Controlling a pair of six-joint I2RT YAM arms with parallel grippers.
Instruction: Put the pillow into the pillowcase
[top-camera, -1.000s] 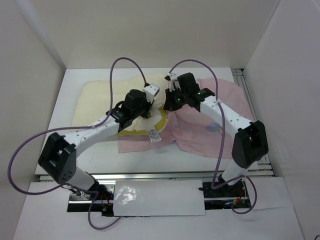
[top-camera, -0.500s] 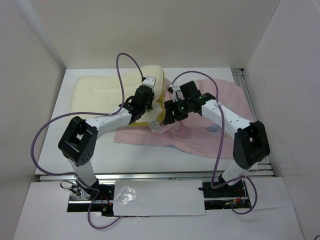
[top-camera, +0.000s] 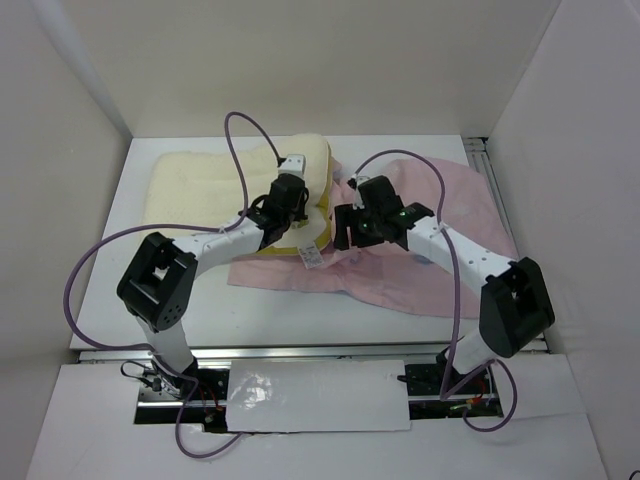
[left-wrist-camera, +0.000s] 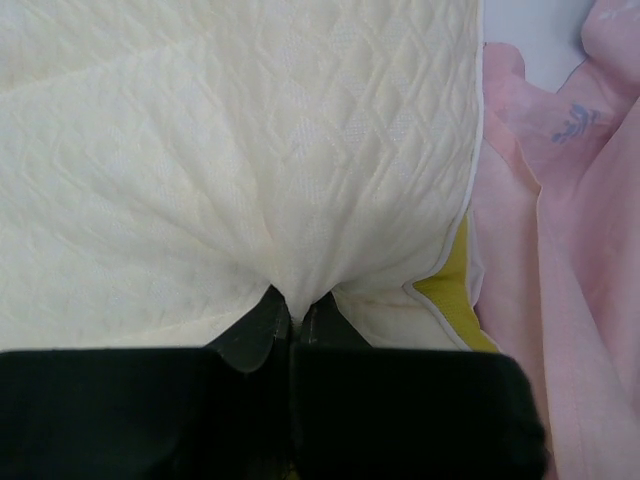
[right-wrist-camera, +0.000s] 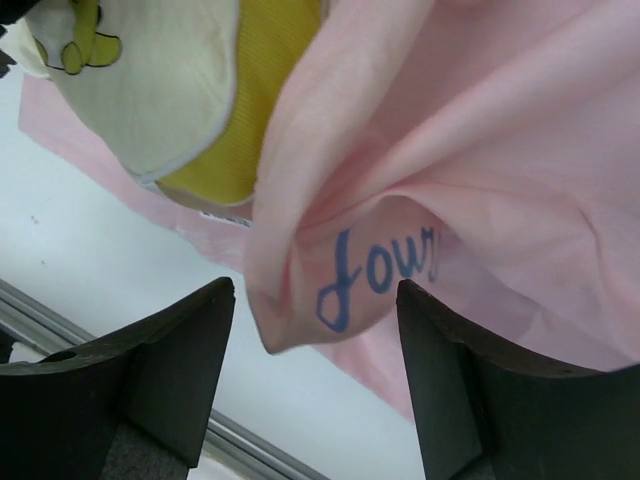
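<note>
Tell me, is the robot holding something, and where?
The left fingers pinch the pillow by a bunch of its quilted cover. The right fingers are open, a pillowcase fold loose between them.

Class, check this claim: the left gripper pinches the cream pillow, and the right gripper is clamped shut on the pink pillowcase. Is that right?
Not quite. The right gripper is open: the right wrist view shows its fingers apart, with a fold of the pillowcase between them, unclamped. The left gripper does pinch the pillow, as the left wrist view shows.
</note>
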